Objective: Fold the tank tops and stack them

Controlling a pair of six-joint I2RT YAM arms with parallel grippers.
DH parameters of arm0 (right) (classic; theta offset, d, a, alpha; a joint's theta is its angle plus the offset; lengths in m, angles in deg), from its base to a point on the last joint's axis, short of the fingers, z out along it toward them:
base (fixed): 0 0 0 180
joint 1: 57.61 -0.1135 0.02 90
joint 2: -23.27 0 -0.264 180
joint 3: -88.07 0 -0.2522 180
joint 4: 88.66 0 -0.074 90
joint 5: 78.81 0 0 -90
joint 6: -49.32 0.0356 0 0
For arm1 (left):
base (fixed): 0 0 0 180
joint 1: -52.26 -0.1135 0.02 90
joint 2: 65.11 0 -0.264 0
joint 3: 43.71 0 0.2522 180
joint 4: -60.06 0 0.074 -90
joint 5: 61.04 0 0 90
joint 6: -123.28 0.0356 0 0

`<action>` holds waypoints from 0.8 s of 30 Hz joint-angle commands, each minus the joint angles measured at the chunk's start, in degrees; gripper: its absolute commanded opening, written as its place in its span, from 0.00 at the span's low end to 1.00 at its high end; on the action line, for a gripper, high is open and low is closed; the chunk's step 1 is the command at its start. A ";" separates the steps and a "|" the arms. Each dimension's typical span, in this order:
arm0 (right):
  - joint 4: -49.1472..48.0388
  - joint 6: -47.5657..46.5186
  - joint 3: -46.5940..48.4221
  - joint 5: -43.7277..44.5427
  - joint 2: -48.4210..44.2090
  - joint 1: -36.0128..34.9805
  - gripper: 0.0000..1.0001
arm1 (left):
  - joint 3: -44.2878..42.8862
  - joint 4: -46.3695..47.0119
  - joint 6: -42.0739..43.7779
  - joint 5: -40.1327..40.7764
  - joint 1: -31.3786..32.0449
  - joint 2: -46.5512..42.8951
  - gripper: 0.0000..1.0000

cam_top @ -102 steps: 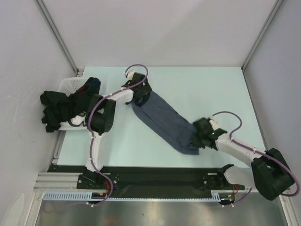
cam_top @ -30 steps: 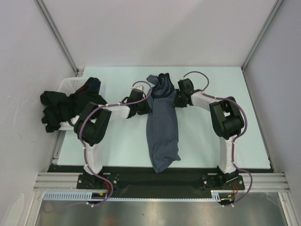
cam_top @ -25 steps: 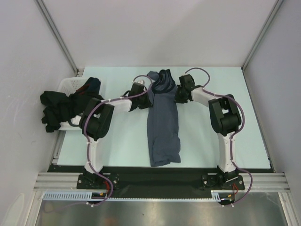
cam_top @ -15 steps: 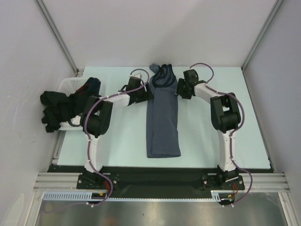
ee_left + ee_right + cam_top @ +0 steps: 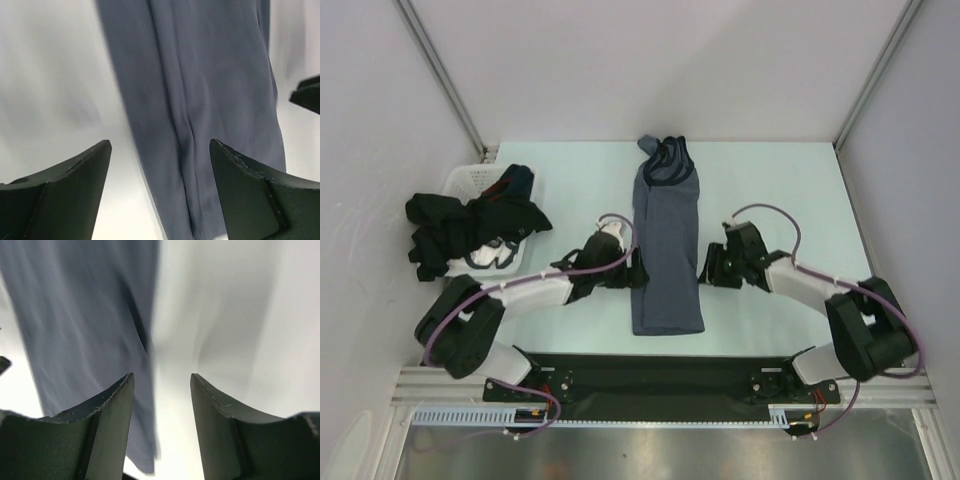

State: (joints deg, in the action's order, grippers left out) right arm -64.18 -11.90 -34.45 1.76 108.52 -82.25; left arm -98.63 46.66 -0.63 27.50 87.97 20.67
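Blue-grey tank top (image 5: pixel 666 250) lies folded lengthwise on the table (image 5: pixel 790 190); left gripper (image 5: pixel 160 145) and right gripper (image 5: pixel 161 376) flank it, jaws apart, empty.

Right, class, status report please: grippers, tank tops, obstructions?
Left gripper and right gripper open, empty, flanking blue-grey tank top, laid flat in a strip. Black tank top heaped on white basket, left. Nothing in the way.
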 commanded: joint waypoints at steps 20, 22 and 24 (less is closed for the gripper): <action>2.02 14.37 -20.61 5.12 -21.44 -19.20 0.15 | 24.38 9.05 -18.47 6.72 19.75 -13.00 0.66; 3.16 15.34 -20.70 5.91 -21.97 -20.35 0.14 | 24.90 9.04 -19.61 6.90 20.81 -13.09 0.62; 3.17 16.49 -20.87 6.62 -22.23 -21.84 0.08 | 26.22 9.92 -20.58 6.90 21.69 -13.27 0.60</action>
State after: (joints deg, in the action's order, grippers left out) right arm -63.77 1.80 -55.12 5.95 87.52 -102.23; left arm -75.66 62.13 -18.18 33.80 108.12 6.92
